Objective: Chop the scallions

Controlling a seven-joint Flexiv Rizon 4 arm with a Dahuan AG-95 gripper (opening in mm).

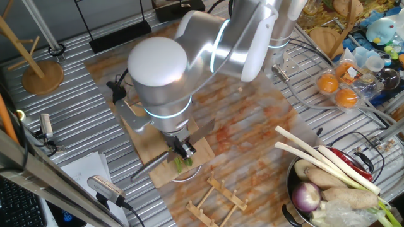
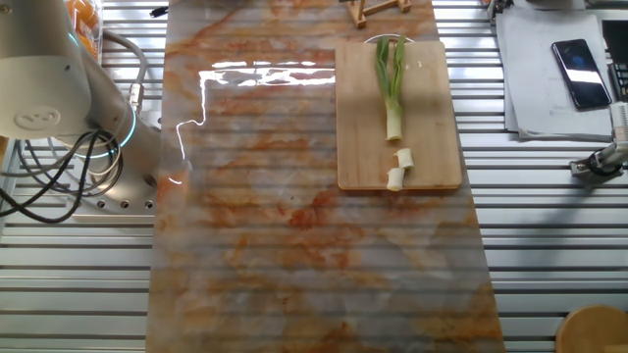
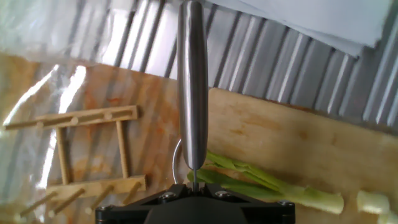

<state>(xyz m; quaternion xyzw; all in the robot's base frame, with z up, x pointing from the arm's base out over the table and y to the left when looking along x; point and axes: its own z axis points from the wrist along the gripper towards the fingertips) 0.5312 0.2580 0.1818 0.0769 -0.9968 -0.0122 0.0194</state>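
Note:
A scallion [image 2: 392, 83] lies lengthwise on the wooden cutting board [image 2: 432, 118], green leaves toward the far end. Two short cut white bits [image 2: 399, 167] lie just off its white end. In the hand view the scallion [image 3: 267, 183] lies across the board [image 3: 280, 130], with one cut bit [image 3: 373, 200] at the right. My gripper [image 3: 194, 186] is shut on a steel knife [image 3: 193, 87] whose handle points up the hand view, above the green leaves. In one fixed view my gripper [image 1: 183, 149] hovers over the green end [image 1: 183, 164], with the knife [image 1: 148, 168] sticking out to the lower left.
A wooden rack [image 1: 218, 195] lies just past the board's end and also shows in the hand view [image 3: 93, 149]. A bowl [image 1: 291, 183] at the right holds long white leeks [image 1: 322, 157], an onion [image 1: 307, 197] and other vegetables. Oranges [image 1: 338, 88], a wooden stand [image 1: 41, 72] and papers [image 2: 549, 78] sit around.

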